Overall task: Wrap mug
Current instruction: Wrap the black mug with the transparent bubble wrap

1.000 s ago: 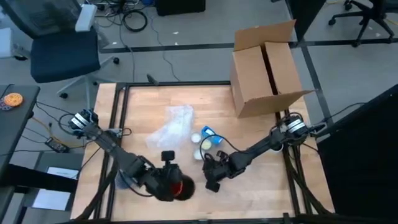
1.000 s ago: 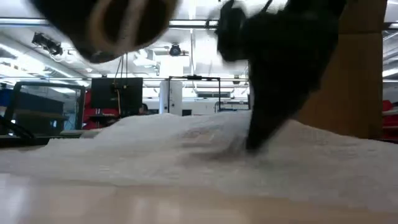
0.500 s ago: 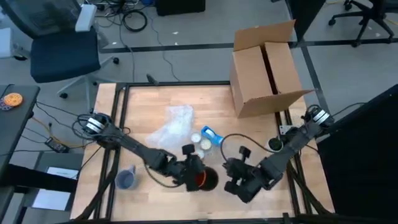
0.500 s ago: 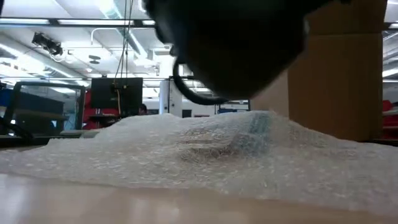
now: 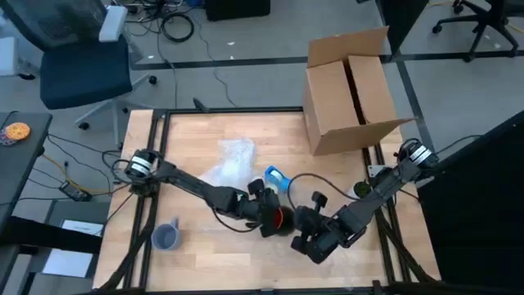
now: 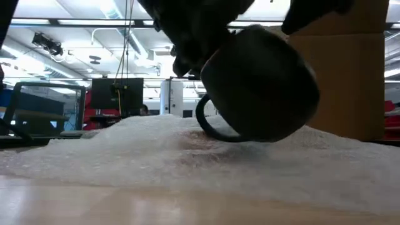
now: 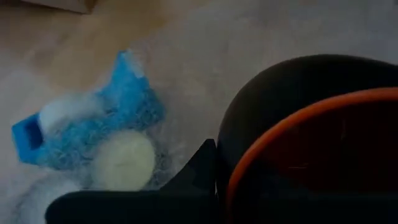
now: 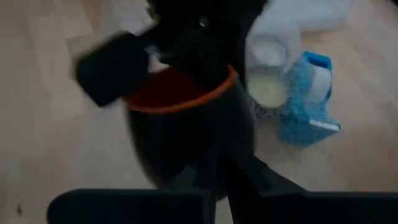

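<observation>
Left gripper (image 5: 274, 218): clamped on mug (image 5: 281, 217) rim | mug: tilted, just above bubble wrap (image 6: 187, 159), table centre | right gripper (image 5: 304, 232): beside mug, finger state cannot be determined

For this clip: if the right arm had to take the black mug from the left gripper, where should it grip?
Probably the mug's dark outer wall, approached from the right gripper's side. The left gripper occupies the orange rim, and the handle hangs low against the bubble wrap, leaving little room there.
</observation>
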Controlling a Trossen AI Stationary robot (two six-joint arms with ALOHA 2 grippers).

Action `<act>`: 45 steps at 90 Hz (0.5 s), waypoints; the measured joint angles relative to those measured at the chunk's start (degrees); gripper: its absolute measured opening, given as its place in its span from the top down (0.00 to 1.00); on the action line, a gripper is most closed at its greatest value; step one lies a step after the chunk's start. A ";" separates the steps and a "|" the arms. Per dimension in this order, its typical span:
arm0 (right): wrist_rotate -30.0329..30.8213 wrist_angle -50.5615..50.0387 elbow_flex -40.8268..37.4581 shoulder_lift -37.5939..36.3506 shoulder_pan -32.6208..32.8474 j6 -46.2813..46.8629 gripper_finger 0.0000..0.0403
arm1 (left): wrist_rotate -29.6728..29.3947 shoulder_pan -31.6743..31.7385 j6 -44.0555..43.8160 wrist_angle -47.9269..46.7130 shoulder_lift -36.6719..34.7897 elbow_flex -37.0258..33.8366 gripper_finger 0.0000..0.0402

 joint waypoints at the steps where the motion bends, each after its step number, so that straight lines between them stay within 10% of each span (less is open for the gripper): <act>1: 0.00 0.33 0.00 0.00 -0.05 -0.07 1.00 | -0.09 0.07 -0.01 0.05 0.01 0.00 0.98; 45: -8.95 8.28 -5.41 1.85 -3.30 -1.36 1.00 | 0.41 0.97 -0.30 -0.81 0.10 0.04 0.90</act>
